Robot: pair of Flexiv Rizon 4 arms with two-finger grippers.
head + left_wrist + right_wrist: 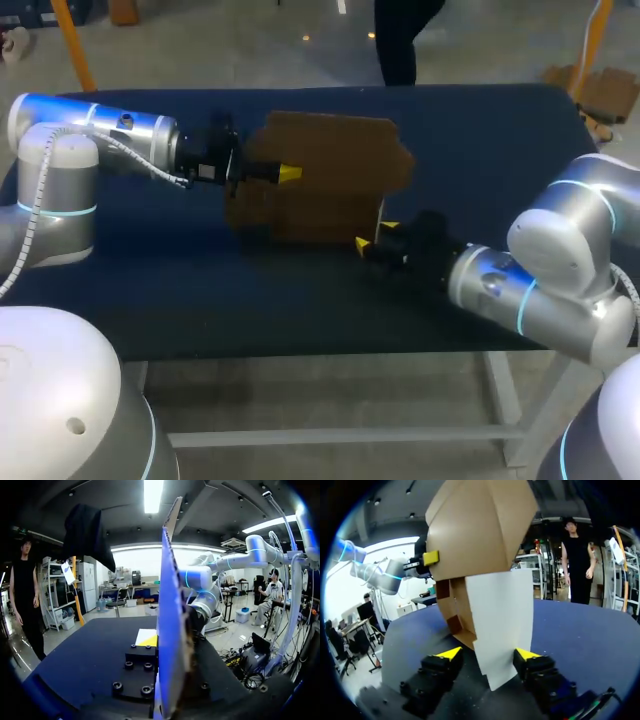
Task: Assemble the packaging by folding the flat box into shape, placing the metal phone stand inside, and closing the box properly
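**Carton (330, 165), part-folded, upright on table (200, 285)**

Left gripper (284, 174): one yellow tip lies flat on a brown panel near the carton's side edge, and its partner is hidden behind the board. In the left wrist view the panel runs edge-on straight down the gripper's middle, so we judge the fingers clamped on it.

Right gripper (488, 654): fingers spread wide, holding nothing. A white flap (502, 612) hangs down between them, close to one tip and clear of the other.

Carton: about mid-table, between our two grippers, brown inside and white outside. We cannot tell whether its lower edge rests on the table.

Metal phone stand: not seen in any view.

Handling, as we judge it: thin board, light, and stiff across each panel but weak along the creases. It is likely to dent under a hard pinch, and its smooth faces are liable to slip.

Best hold: a flat panel close to a fold line, never a flap's free edge. One gripper should anchor the body while the other presses the flap round its crease.
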